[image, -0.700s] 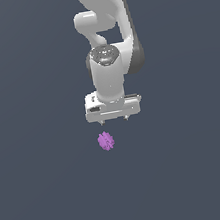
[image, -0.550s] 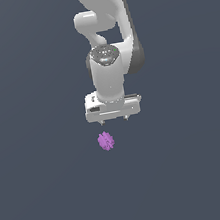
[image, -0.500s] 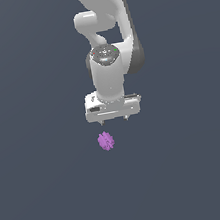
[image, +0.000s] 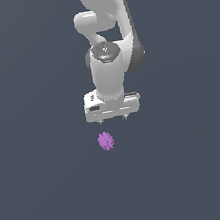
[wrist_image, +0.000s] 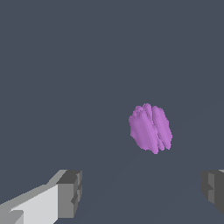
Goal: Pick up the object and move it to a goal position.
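Observation:
The object is a small bright purple-magenta lumpy blob (image: 105, 141) lying on the dark grey floor. In the exterior view it sits just below the white gripper (image: 112, 118) and slightly toward the exterior view's left of it. The gripper points downward, is open and holds nothing. In the wrist view the blob (wrist_image: 150, 127) shows ahead of the gripper (wrist_image: 142, 192), in line with the gap between the two spread grey fingertips (wrist_image: 70, 194) and apart from both.
The white arm (image: 108, 41) rises behind the gripper toward the top of the exterior view. Plain dark grey floor (image: 45, 194) lies all around. No goal marker shows.
The gripper has moved very slightly; the object has not moved. The jaws stay open.

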Action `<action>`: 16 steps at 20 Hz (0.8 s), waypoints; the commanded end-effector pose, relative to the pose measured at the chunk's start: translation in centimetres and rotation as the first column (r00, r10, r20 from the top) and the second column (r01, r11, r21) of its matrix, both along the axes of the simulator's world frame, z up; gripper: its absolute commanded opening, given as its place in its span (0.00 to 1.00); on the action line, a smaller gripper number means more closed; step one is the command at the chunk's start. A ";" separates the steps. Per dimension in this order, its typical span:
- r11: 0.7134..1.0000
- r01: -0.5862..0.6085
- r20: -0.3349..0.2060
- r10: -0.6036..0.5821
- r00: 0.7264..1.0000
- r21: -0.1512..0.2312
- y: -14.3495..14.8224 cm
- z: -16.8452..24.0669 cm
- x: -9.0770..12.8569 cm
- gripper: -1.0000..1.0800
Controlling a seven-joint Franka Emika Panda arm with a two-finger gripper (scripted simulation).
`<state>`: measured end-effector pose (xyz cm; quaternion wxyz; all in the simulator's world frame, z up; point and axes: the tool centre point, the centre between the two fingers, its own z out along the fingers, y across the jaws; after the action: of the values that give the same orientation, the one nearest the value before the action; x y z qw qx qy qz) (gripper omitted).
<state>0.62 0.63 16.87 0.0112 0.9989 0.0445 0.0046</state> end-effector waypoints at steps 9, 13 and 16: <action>1.000 -0.020 -0.001 0.020 1.000 0.000 -0.3 -0.4 0.2 0.96; 0.998 -0.057 -0.003 0.057 0.998 0.001 -0.8 -1.3 0.5 0.96; 0.996 -0.095 -0.005 0.095 0.996 0.003 -1.4 -2.1 0.8 0.96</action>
<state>1.29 -0.43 15.21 0.0099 0.9965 0.0824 0.0029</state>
